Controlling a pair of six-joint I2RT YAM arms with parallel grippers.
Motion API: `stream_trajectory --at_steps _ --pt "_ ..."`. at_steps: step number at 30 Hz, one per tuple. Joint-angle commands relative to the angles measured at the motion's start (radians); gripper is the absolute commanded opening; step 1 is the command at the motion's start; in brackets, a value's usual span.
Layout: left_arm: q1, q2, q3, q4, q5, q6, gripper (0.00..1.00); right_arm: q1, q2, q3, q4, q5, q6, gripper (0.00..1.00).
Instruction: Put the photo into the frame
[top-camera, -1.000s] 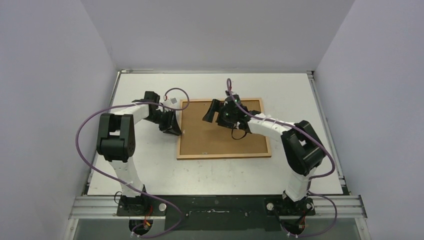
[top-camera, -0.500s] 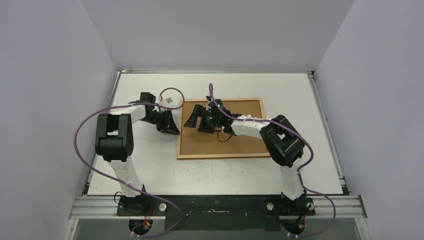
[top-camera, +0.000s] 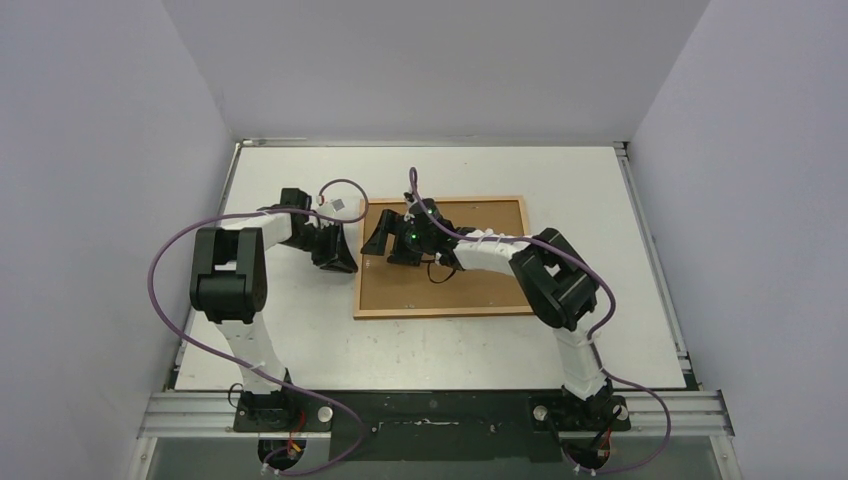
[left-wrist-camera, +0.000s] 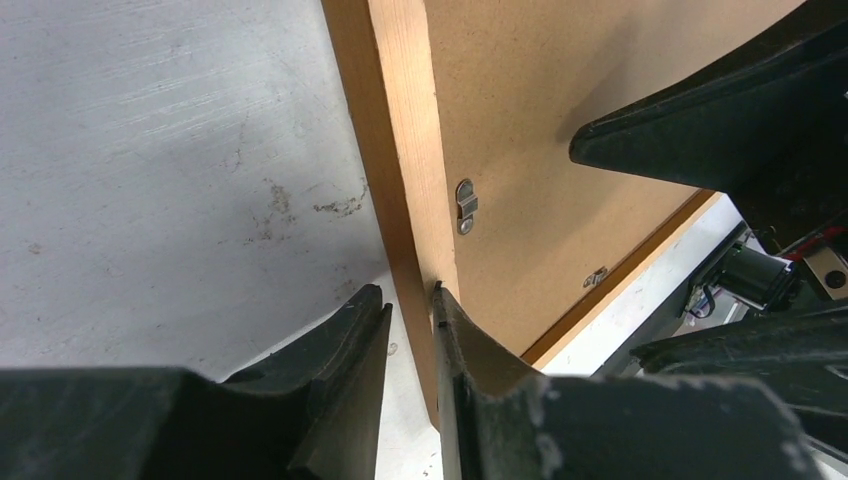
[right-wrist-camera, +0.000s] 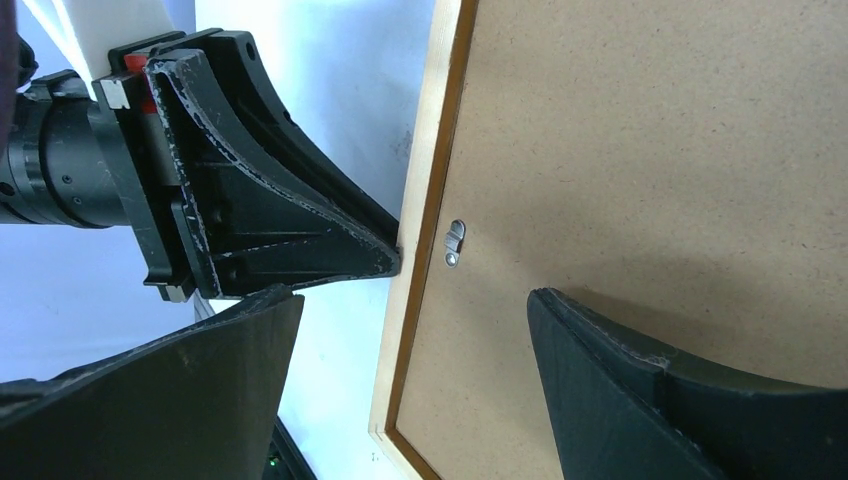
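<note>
The frame lies face down on the white table, with the brown fibreboard backing set in it. The photo is hidden. My left gripper is at the frame's left edge. In the left wrist view its fingers are almost closed at the moulding, one on the table side and one against the moulding itself. My right gripper is open and empty above the backing's left part. In the right wrist view its fingers straddle the moulding just below a small metal clip.
A second clip sits on the far moulding. Purple cables loop over both arms. Grey walls close the table on three sides; its near edge meets the metal rail holding the arm bases.
My right gripper has swung left across the backing, from its upper middle to its left edge beside my left gripper. My left gripper has shifted slightly left. The frame has not moved.
</note>
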Motion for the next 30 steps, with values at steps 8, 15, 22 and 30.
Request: stream_trajectory --at_steps 8,15,22,30 --pt "-0.006 0.034 0.000 0.051 -0.001 -0.004 0.17 0.031 0.062 0.077 0.049 -0.038 0.021 0.85" --pt "-0.014 0.043 0.002 0.049 -0.014 -0.004 0.16 0.046 0.097 0.096 0.057 -0.055 0.044 0.84" --pt "-0.014 0.042 0.003 0.048 -0.010 -0.004 0.15 0.049 0.112 0.109 0.057 -0.056 0.049 0.82" --pt "-0.014 0.042 0.002 0.042 -0.009 -0.001 0.14 0.058 0.141 0.140 0.053 -0.066 0.055 0.81"
